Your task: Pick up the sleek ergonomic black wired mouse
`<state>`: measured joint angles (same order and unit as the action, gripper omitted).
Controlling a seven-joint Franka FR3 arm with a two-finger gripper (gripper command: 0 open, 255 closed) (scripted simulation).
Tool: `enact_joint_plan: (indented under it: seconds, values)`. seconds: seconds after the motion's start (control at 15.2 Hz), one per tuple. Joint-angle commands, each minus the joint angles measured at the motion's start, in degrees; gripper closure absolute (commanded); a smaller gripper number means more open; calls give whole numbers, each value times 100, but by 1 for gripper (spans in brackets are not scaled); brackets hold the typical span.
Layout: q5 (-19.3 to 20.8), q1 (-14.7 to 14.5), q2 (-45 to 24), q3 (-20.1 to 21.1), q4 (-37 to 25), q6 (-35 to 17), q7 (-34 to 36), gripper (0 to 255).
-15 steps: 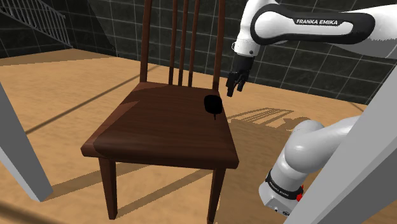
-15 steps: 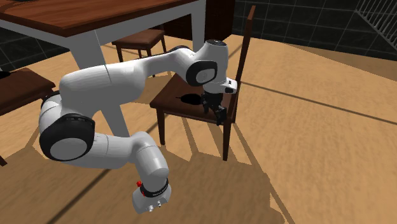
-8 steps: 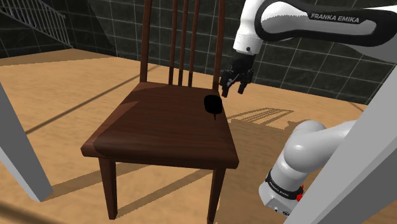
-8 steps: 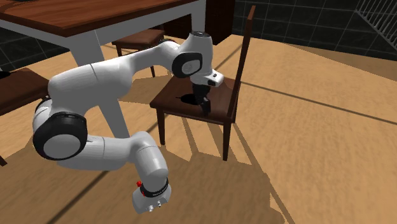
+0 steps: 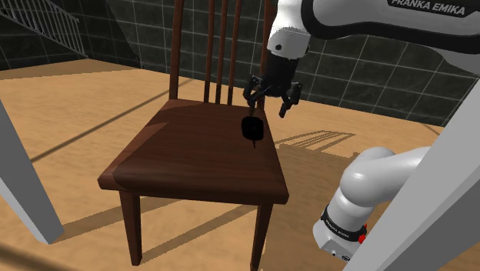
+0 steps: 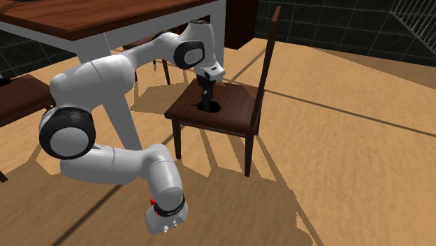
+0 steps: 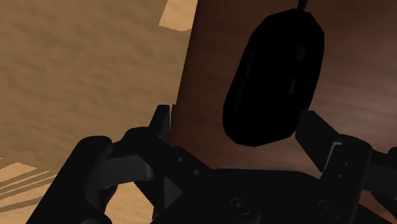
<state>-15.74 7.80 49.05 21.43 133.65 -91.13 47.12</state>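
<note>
Step in hand, approach: my fingers (image 7: 324, 140), apart and empty, hang above the black mouse (image 5: 252, 128), which lies on the chair seat (image 5: 185, 158) at 2 o'clock from its middle in the shoulder view; next, by my judgement, lower and clasp its flanks.

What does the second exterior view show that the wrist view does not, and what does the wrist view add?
The second exterior view gives the whole white arm, the chair's tall back and a brown table on white legs. The wrist view gives the open claw from close, its fingers apart, with the black mouse just ahead. Both give the claw, that mouse lying on the dark brown chair seat, and the tan floor.
</note>
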Motion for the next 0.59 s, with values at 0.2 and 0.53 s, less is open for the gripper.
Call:
enact_joint_plan:
  seconds: [0.2,0.53]
  values:
    - [-224,106,-32,344,80,-215,598,0]
    - [-311,61,50,428,469,-523,575,0]
